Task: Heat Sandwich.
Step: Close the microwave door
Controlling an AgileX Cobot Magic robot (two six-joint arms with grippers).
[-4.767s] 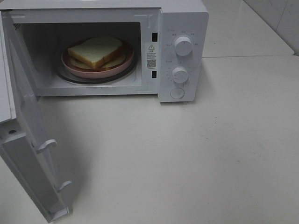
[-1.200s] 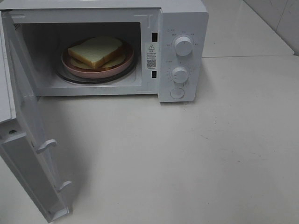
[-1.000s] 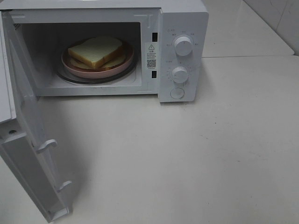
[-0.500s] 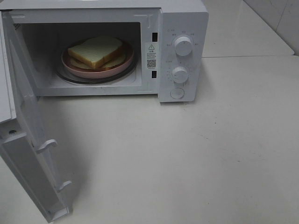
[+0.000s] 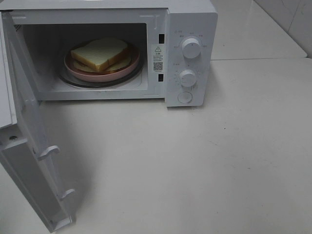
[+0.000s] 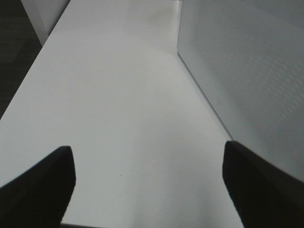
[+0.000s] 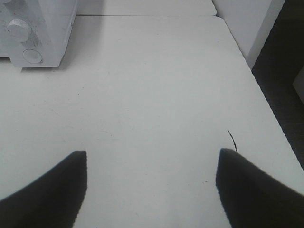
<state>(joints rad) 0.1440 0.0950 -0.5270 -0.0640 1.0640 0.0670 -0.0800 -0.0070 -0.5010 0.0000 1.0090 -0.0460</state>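
My left pincer [image 6: 148, 190] and right pincer [image 7: 152, 190] gape empty, only their tips showing. Far left, the thick pale-bread sandwich [image 5: 100, 52] sits inside the boxy white microwave [image 5: 195, 22], filling barely discernible.

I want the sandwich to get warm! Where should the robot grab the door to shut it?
Take the door by its free edge, between the two hooks, coming from its outer side. It stands wide open, hinged at the microwave's left, so the edge farthest from the hinge likely swings easiest, and the hooks stay clear.
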